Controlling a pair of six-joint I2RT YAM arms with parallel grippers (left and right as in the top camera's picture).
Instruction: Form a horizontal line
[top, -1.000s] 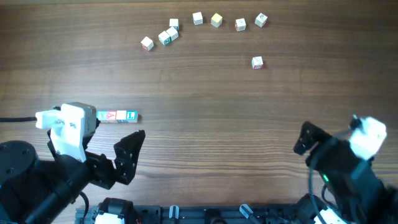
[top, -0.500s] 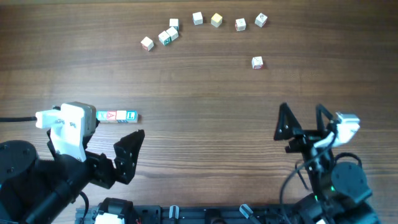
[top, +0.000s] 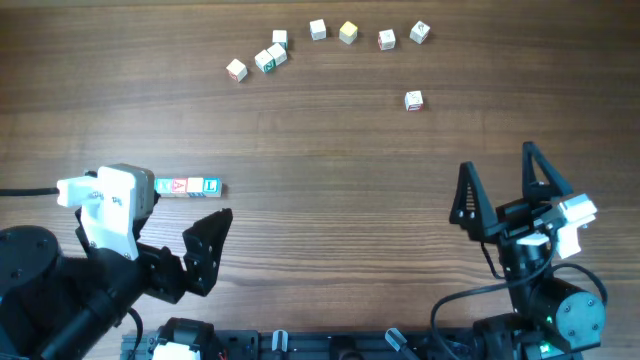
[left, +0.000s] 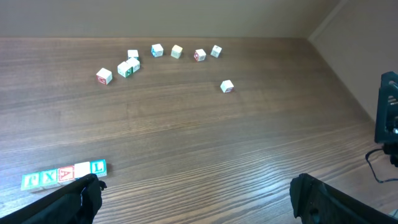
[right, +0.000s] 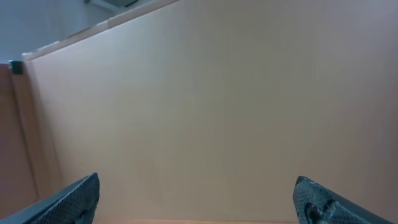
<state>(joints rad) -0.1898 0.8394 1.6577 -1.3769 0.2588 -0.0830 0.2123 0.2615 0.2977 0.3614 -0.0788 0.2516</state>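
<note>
Short row of pale wooden letter cubes (top: 187, 186) lies just beside the left gripper (left: 194, 186) — jaws spread, empty. Right gripper (top: 497, 165), well right of the row, likewise spread. Judged step: raising the empty right gripper away from the table

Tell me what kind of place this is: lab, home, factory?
Likely a lab robot bench: bare wood-grain table, plain beige backboard, left arm and right arm mounted at its near edge, only tiny alphabet cubes laid out.
</note>
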